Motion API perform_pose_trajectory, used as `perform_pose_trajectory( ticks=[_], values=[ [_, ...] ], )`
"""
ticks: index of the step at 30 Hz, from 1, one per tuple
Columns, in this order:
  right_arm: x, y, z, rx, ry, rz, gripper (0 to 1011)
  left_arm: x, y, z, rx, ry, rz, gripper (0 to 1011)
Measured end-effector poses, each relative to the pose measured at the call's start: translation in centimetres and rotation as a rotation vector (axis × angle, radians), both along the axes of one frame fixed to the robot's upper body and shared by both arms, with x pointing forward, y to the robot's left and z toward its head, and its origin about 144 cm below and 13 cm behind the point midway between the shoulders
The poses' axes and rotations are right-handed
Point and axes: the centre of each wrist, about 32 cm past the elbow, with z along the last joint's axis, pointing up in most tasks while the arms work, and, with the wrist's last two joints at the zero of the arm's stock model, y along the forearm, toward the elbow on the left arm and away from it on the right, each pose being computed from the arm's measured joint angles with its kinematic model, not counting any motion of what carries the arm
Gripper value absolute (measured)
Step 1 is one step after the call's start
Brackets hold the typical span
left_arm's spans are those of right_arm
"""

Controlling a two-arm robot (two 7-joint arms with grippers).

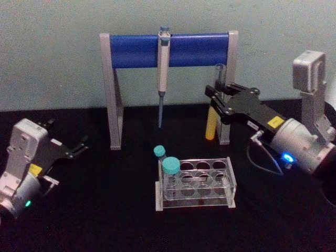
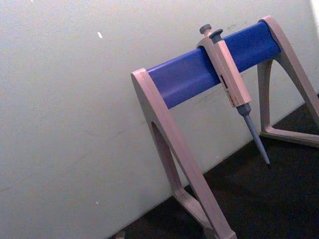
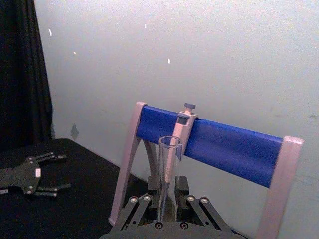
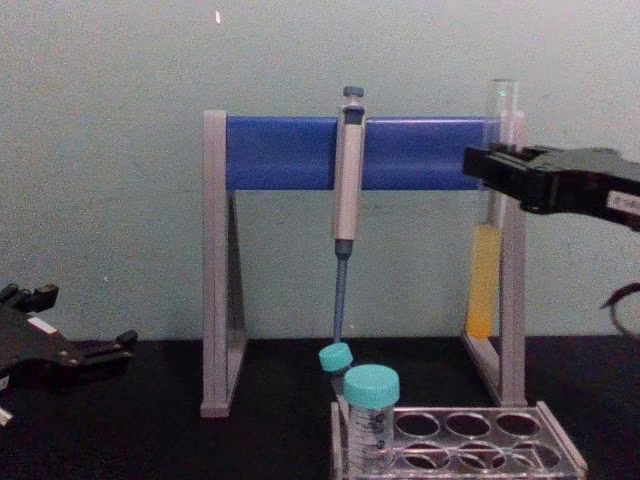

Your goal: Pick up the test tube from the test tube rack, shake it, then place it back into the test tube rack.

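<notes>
Right gripper (image 1: 217, 98) is raised off the table at 1 o'clock from the rack (image 1: 231, 181), jaws clamped on the upper part of the tube (image 1: 211, 126). Tube is upright and clear of the rack, with yellow-orange liquid in its lower part, by the right leg of the stand (image 1: 136, 50). Two capped tubes (image 1: 170, 167) at the rack's left end. Pipette (image 1: 164, 58) hangs on the stand. Left gripper (image 1: 65, 137) is low at 9 o'clock, well apart from the rack, fingers spread.
</notes>
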Motion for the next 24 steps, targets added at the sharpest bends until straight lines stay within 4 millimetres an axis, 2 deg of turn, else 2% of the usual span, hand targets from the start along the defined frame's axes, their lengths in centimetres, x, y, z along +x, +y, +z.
perform_pose_trajectory(
  ticks=[7,12,19,24],
  values=[
    [-2.0,-0.9,-0.1,-0.022,0.014,0.019,242,0.0,0.0,0.0,0.000,0.000,0.000,1001],
    [-2.7,-0.4,-0.3,-0.013,0.032,0.076,241,0.0,0.0,0.0,0.000,0.000,0.000,1001],
    [-2.1,1.2,-0.2,0.014,0.028,0.130,241,0.0,0.0,0.0,0.000,0.000,0.000,1001],
    [-0.8,2.0,-0.2,0.034,0.017,0.116,242,0.0,0.0,0.0,0.000,0.000,0.000,1001]
  ],
)
